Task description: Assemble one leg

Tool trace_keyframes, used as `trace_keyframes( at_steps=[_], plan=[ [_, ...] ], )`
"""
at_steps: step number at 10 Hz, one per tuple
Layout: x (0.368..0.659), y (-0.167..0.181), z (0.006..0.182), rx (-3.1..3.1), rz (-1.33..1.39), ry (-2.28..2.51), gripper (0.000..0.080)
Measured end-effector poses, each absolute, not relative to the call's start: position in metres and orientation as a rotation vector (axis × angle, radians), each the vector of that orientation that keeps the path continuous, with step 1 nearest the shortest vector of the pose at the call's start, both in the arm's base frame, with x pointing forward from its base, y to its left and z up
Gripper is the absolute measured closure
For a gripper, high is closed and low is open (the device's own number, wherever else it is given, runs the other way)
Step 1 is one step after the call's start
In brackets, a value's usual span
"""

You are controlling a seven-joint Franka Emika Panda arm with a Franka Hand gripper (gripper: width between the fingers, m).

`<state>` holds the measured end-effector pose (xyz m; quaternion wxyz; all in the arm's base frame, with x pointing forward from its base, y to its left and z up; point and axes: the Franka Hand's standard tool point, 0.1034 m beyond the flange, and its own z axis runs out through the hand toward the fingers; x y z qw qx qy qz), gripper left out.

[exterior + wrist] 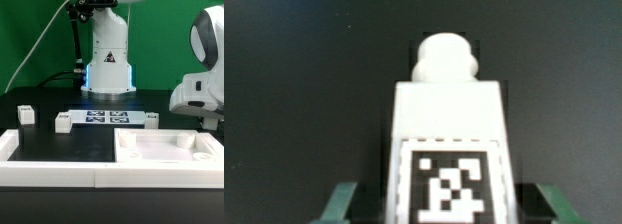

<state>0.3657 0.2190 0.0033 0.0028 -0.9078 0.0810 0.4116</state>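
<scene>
In the wrist view a white leg (450, 120) with a black-and-white tag and a rounded tip lies lengthwise between my fingers over the dark table. My gripper (443, 203) straddles its tagged end. The green fingers (345, 200) stand on either side of it, with each finger's black pad pressed against the leg. In the exterior view my arm's white hand (200, 92) hangs at the right edge. Its fingers are hard to make out there. Three other legs (26, 114) (63, 122) (150, 121) stand on the table.
The wide white panel (125, 160) with raised edges lies along the front of the table. The marker board (105, 118) lies flat behind it. The robot's base (108, 70) stands at the back centre, in front of a green backdrop.
</scene>
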Motion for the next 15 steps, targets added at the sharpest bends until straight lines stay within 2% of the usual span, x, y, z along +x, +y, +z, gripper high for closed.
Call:
trace_keyframes(
  at_steps=[1, 2, 6, 7, 9, 11, 13, 15],
  plan=[
    [0.368, 0.216, 0.005, -2.843, 1.288, 0.229, 0.0509],
    [0.375, 0.201, 0.018, -2.828, 1.28, 0.164, 0.0509],
    [0.404, 0.164, 0.081, -2.814, 1.25, 0.15, 0.0509],
    [0.409, 0.16, 0.085, -2.818, 1.229, 0.161, 0.0509],
    [0.411, 0.163, 0.081, -2.834, 1.183, 0.164, 0.0509],
    [0.425, 0.156, 0.064, -2.914, 0.912, 0.103, 0.0509],
    [0.444, 0.131, 0.08, -2.982, 0.667, 0.021, 0.0509],
    [0.455, 0.123, 0.111, -3.031, 0.464, 0.005, 0.0509]
  ],
)
